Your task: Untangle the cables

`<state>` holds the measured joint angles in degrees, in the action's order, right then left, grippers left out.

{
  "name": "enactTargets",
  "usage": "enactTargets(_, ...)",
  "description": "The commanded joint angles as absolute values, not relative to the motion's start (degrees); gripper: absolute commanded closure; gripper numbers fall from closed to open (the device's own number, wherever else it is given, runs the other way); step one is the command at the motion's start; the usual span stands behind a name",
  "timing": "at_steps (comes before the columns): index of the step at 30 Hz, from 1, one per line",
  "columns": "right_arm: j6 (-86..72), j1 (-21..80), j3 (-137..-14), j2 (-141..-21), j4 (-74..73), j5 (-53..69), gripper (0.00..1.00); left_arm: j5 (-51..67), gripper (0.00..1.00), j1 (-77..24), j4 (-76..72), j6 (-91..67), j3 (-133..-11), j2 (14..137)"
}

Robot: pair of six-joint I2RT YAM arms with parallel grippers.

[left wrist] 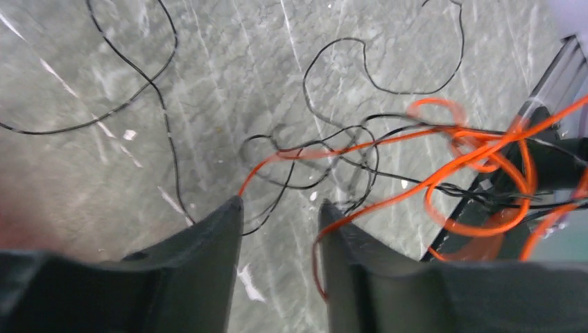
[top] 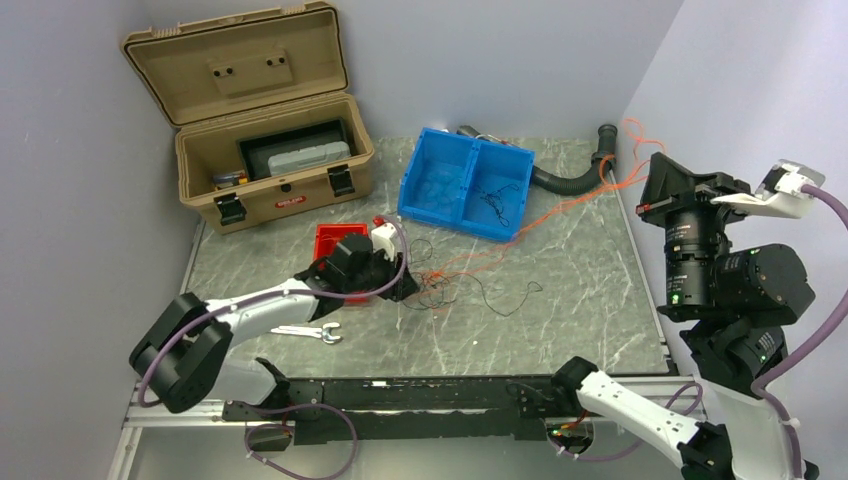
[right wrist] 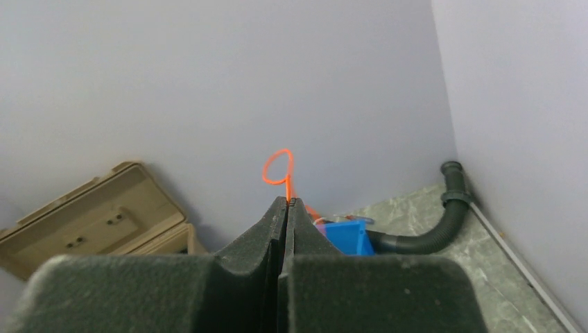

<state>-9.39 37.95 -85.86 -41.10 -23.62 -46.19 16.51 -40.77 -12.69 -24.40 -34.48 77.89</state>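
Note:
A tangle of thin black and orange-red cables [top: 445, 280] lies on the marble table, right of my left gripper [top: 402, 278]. In the left wrist view the left gripper [left wrist: 281, 208] is open and low over the table, with black cables [left wrist: 312, 156] just ahead of its tips and an orange cable [left wrist: 388, 201] draped across its right finger [left wrist: 347, 236]. My right gripper [top: 648, 180] is raised at the right wall and shut on the orange cable [right wrist: 279, 166], which loops above its tips [right wrist: 287, 201] and runs down to the tangle. No blue cable shows.
A blue two-compartment bin [top: 425, 170] at the back holds more black wire. An open tan case [top: 270, 150] stands back left and a small red bin [top: 325, 235] lies behind the left gripper. A wrench [top: 310, 333], a black ribbed hose [top: 570, 182] and a black front rail [top: 400, 400] are also present.

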Motion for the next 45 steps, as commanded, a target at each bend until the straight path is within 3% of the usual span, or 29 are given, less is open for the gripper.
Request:
enactTargets(1, -9.3, 38.0, -90.0, -43.8, -26.8, -33.5, 1.00, 13.4, 0.34, -40.9, -6.9, -20.4, -37.8, 71.0)
enactTargets(3, -9.7, 37.9, -90.9, -46.0, -29.0, -24.5, 1.00, 13.9, 0.20, -41.0, -5.7, -18.9, -39.1, 67.6)
enactTargets(6, -11.2, 38.0, -91.2, -49.1, -30.1, -14.2, 1.00, 15.0, 0.12, -41.1, -3.3, -16.0, -42.4, 63.2)
enactTargets(19, -16.9, 38.0, -83.0, -53.4, -19.7, 13.2, 1.00, 20.7, 0.09, -41.1, -3.6, -12.1, -60.9, 63.1)
enactTargets(30, -18.5, 37.9, -79.2, -54.9, -16.9, 19.6, 1.00, 25.6, 0.07, -40.1, -10.3, -16.3, -65.8, 65.3)
enactTargets(45, -18.1, 38.0, -75.9, -55.5, -16.9, 17.4, 1.00, 32.7, 0.03, -39.7, -17.8, -16.6, -65.1, 63.4)
